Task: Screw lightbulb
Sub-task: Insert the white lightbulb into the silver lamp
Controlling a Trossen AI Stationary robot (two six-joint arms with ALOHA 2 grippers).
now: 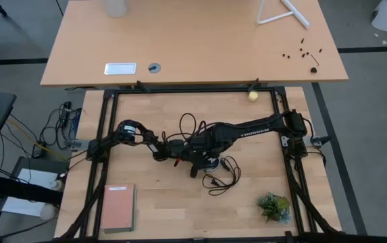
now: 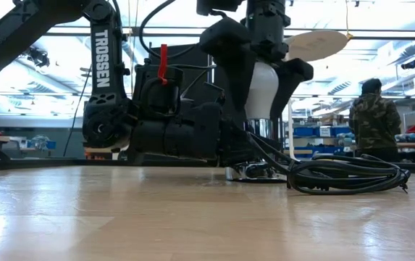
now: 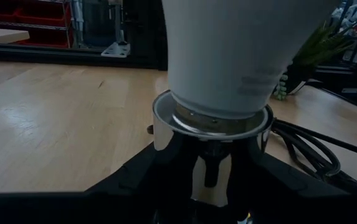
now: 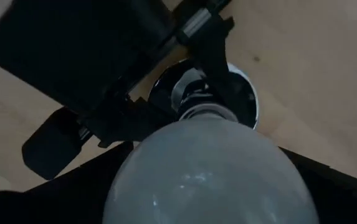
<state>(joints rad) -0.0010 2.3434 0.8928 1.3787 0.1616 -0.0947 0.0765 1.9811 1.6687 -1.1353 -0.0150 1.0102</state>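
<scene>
Two dark arms are meeting at the middle of the counter (image 1: 179, 209), the left arm reaching in from the left and the right arm from the right. Between them the lightbulb (image 2: 263, 88) is standing upright with its narrow base down in the silver socket (image 3: 212, 121), roughly at the counter's centre. The right end effector (image 2: 263, 80) is coming down from above, its two dark fingers spread to either side of the white bulb; in the low view a sliver of gap is showing beside the glass, so they are straddling the bulb rather than pinching it. The left end effector (image 3: 210, 180) is lying low at the socket's left side, its fingers flanking the socket's base; whether they are actually pressing on it I cannot tell. A black cord (image 2: 345, 175) is coiling on the counter to the right of the socket. A small green plant (image 1: 274, 206) is sitting at the near right, a reddish book (image 1: 119, 206) at the near left, and a yellowish ball (image 1: 252, 96) at the far edge. A person (image 2: 374, 119) is standing in the room beyond.
</scene>
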